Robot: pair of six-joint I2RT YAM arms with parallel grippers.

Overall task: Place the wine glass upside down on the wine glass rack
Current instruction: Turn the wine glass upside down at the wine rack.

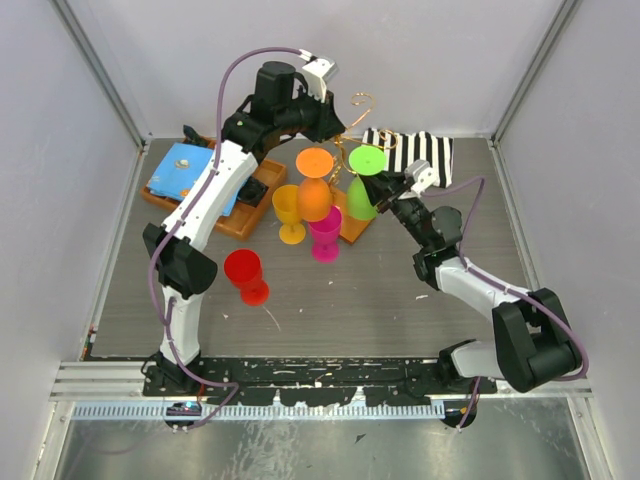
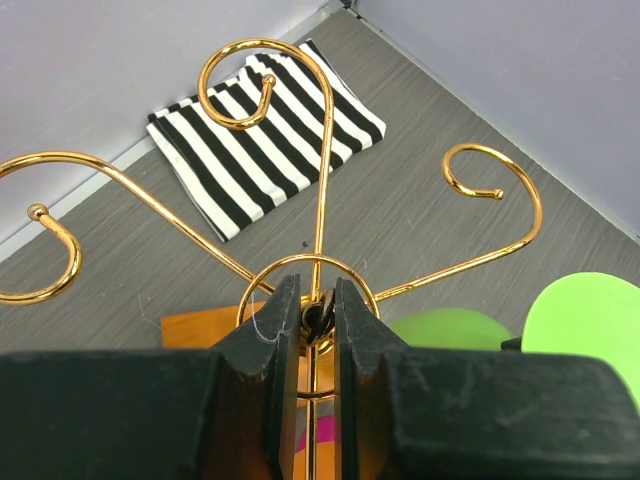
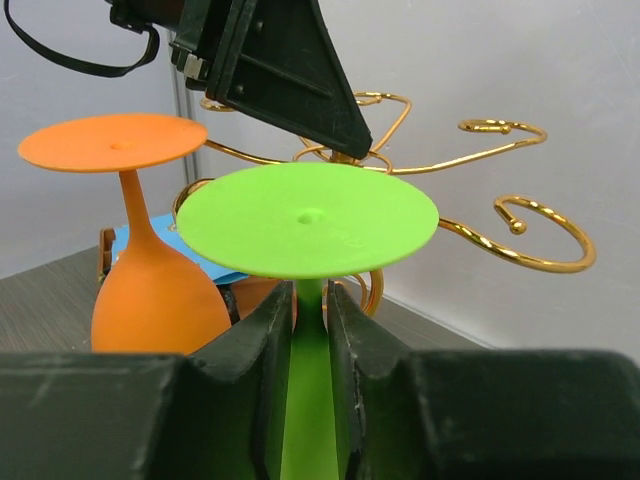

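The wine glass rack (image 1: 362, 100) is gold wire with scroll arms on an orange-brown wooden base (image 1: 352, 228). My left gripper (image 1: 335, 125) is shut on the knob at the top of the rack's centre post (image 2: 320, 318). My right gripper (image 1: 388, 190) is shut on the stem of a green wine glass (image 1: 362, 195), which it holds upside down, foot (image 3: 308, 215) up, just right of the rack. The foot sits level with the scroll arms (image 3: 520, 215). An orange wine glass (image 1: 314, 190) hangs upside down at the rack.
Yellow (image 1: 290, 215), pink (image 1: 325, 235) and red (image 1: 245, 275) glasses stand on the table in front of the rack. A wooden tray (image 1: 235, 222) with blue cloth (image 1: 185, 170) lies at the left. A black-and-white striped cloth (image 1: 415, 150) lies behind at the right.
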